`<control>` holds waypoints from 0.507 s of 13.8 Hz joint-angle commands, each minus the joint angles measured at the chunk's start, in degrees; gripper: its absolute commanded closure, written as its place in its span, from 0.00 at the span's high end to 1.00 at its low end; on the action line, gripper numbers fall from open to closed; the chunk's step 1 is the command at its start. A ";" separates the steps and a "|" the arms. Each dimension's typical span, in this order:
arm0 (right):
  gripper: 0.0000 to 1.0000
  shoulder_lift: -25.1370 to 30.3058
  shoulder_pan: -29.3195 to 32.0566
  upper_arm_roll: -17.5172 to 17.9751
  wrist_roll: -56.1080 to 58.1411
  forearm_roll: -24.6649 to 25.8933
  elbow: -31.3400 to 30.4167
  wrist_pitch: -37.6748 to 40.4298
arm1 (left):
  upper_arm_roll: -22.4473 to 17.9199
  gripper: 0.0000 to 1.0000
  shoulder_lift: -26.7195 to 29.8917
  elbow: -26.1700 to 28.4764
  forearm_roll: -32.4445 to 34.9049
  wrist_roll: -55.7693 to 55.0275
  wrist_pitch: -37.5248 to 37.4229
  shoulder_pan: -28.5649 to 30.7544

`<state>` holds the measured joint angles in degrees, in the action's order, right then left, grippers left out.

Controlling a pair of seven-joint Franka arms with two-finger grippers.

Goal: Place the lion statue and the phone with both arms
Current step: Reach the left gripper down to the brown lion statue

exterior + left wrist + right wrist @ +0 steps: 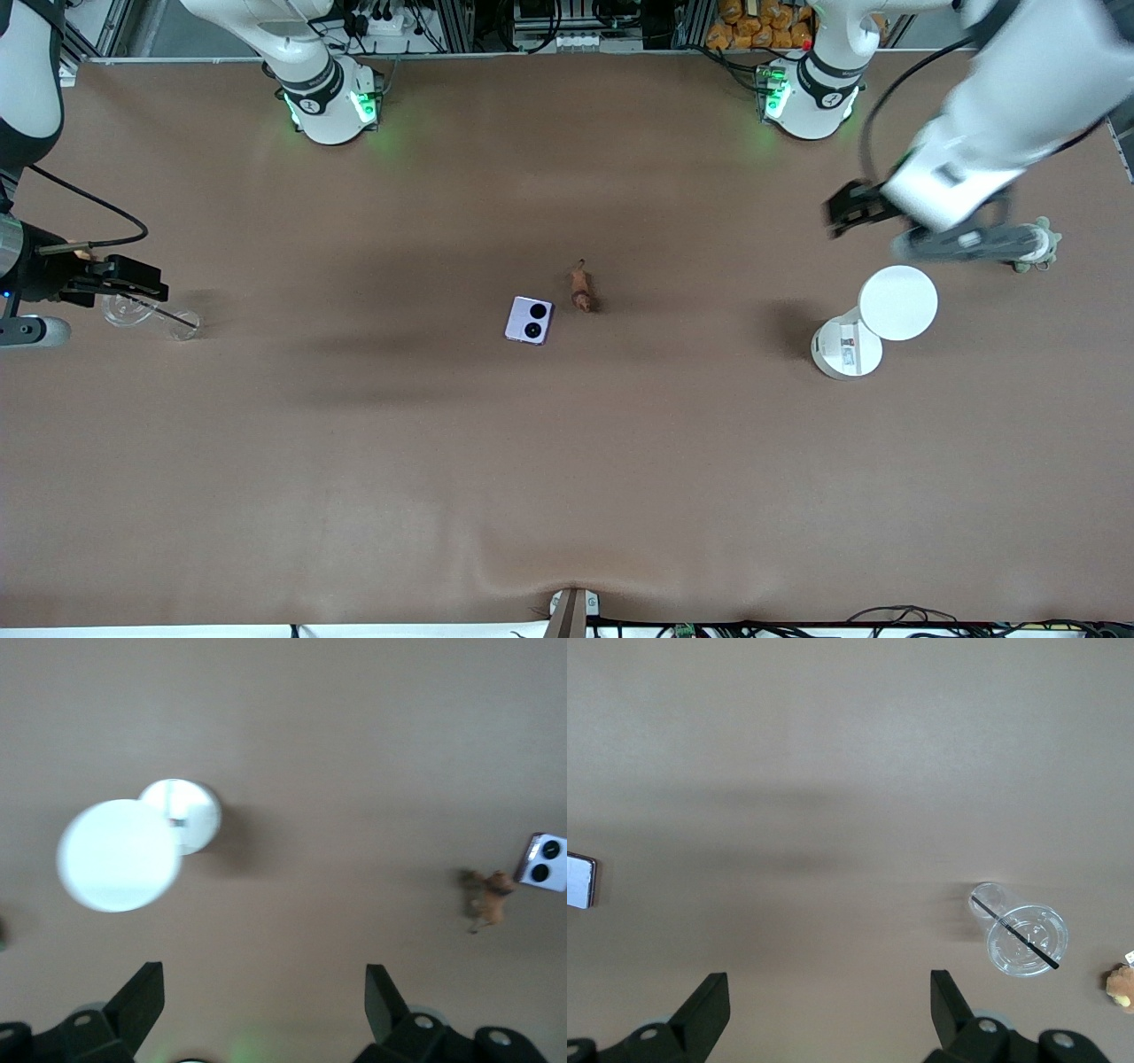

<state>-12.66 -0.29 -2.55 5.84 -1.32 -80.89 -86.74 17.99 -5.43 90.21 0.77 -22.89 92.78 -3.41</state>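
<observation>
The lion statue (580, 289), a tiny reddish-brown figurine, lies at the table's middle. The pale lavender phone (529, 320) lies flat beside it, slightly nearer the front camera, with its two black circles up. Both show small in the left wrist view, the lion statue (491, 900) and the phone (543, 861). The phone's edge (580, 881) shows in the right wrist view. My left gripper (849, 209) is open and empty, up over bare table near a white container. My right gripper (133, 279) is open and empty, over a clear cup at the right arm's end.
A white round container (846, 348) with a round white lid (897, 302) stands toward the left arm's end. A grey-green plush (1038, 249) lies partly under the left arm. A clear plastic cup (142, 312) with a black straw stands under the right gripper. An orange-brown plush (1121, 984) lies beside the cup.
</observation>
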 commanded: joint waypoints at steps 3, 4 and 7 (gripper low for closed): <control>1.00 -0.35 0.46 0.44 0.39 0.00 -0.32 0.25 | 5.48 1.00 -8.97 -1.35 0.20 -14.26 9.86 -3.07; 1.00 -0.52 0.46 0.44 0.48 -0.09 -0.32 0.25 | 5.39 1.00 -10.38 -1.35 0.55 -16.29 11.53 -4.57; 1.00 -1.57 0.46 0.53 0.83 -0.18 -0.32 0.17 | 5.39 1.00 -14.68 -1.35 3.00 -25.59 16.54 -9.05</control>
<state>-13.75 -0.29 -2.53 5.94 -1.35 -81.02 -86.70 23.40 -17.56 90.15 1.34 -43.21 107.12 -10.02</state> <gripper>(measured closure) 0.000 0.000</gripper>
